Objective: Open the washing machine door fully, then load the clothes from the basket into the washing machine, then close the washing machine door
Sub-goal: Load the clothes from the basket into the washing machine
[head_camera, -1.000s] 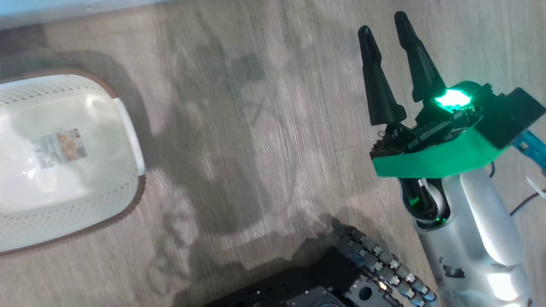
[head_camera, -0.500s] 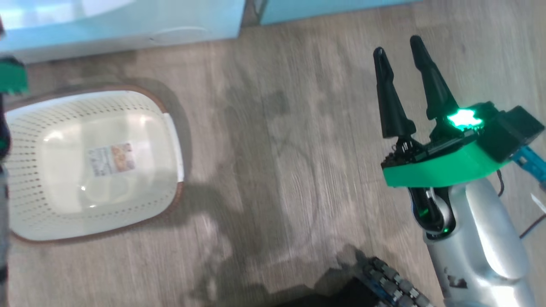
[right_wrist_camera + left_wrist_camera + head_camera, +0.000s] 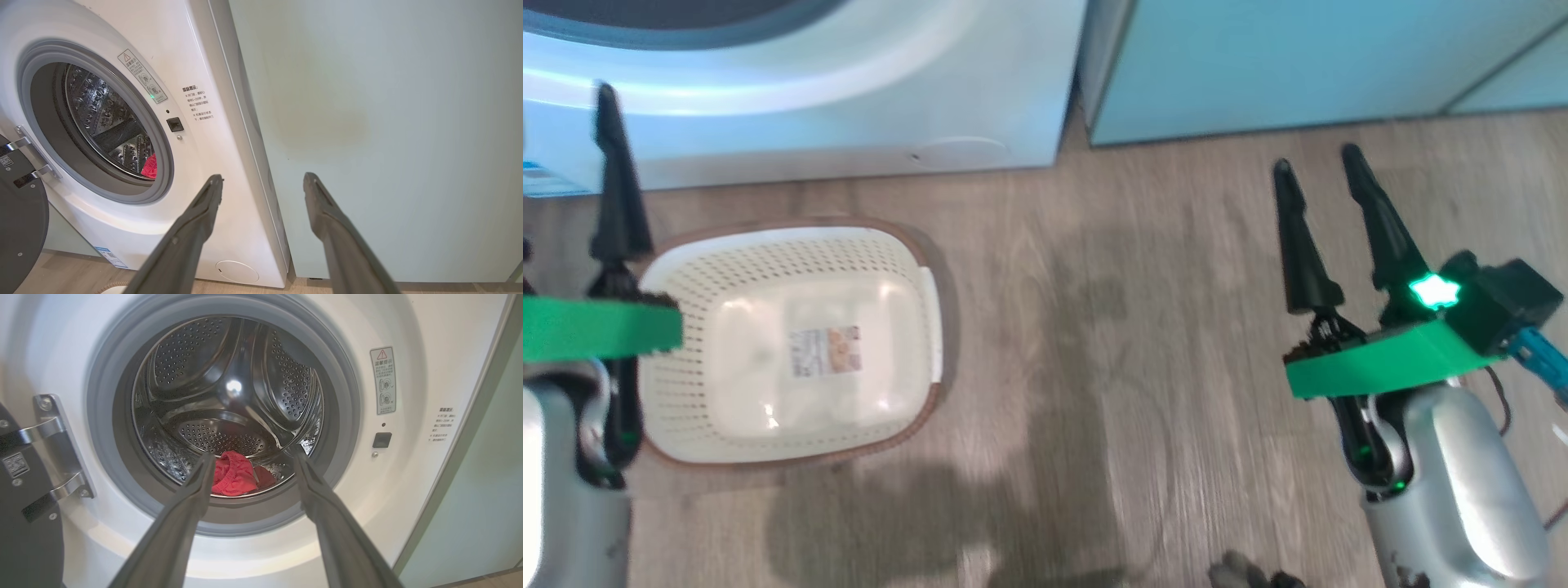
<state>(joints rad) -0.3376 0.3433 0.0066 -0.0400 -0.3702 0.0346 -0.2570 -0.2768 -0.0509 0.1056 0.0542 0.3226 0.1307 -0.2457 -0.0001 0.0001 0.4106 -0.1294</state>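
I am looking down from the head camera at a wood-look floor (image 3: 1094, 343). A cream basket (image 3: 768, 255) with a brown rim stands on it, just in front of the white washing machine (image 3: 866, 114) and toward my left. The basket's pale base shows bare, with a paper label (image 3: 825, 351) in the middle.

My left pincer (image 3: 252, 455) is spread wide and has hold of nothing. In the left wrist view its two fingers (image 3: 179, 522) point straight at the mouth of the machine and stop short of it. The door (image 3: 24, 522) stands swung open at the left edge of that view, its dark inner side toward me, hung on a metal hinge (image 3: 53, 449). A grey seal (image 3: 102, 416) rings the opening, and behind it sits the perforated steel drum (image 3: 229, 392). The clothes (image 3: 233, 477), a small red bundle, lie at the bottom of the drum, near its front lip.

My right pincer (image 3: 1316, 163) is also spread wide and has hold of nothing. It hovers over the floor on my right side, well apart from the basket. In the right wrist view its fingers point at the line where the washing machine meets a pale teal cabinet (image 3: 367, 122). A patch of the red clothes shows through the machine's open mouth there too.
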